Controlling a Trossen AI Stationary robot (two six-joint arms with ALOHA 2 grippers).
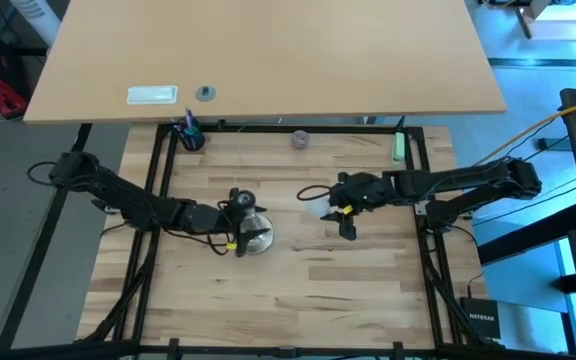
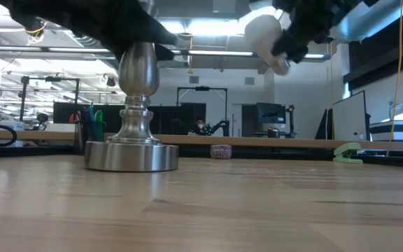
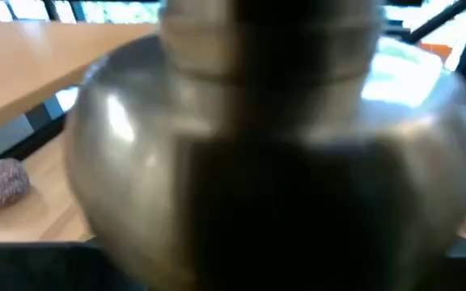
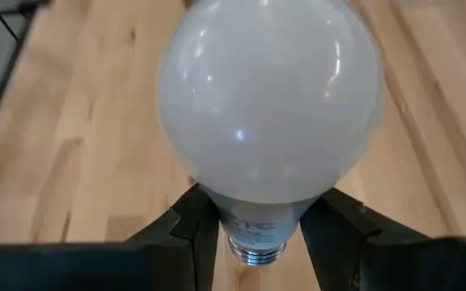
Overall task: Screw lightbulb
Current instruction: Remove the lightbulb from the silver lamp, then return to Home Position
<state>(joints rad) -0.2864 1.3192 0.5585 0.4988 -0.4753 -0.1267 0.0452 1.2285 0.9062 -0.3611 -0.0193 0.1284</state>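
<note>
A: Item one, lightbulb (image 4: 269,105)?
B: White frosted globe, smooth, silvery threaded base. Held in the air, well to the side of the lamp stand (image 2: 133,119), above the tabletop (image 1: 298,280). Right claw (image 4: 257,230) pinches its narrow neck. Likely light, fragile, slippery; the neck seems the safest hold.
A: Item two?
B: The stand: brushed metal, bulbous stem, round flat foot. Left claw (image 1: 240,215) sits at it; whether spread or gripping, I cannot tell.
A: Else?
B: Small speckled round object (image 2: 220,151) far behind the stand.
</note>
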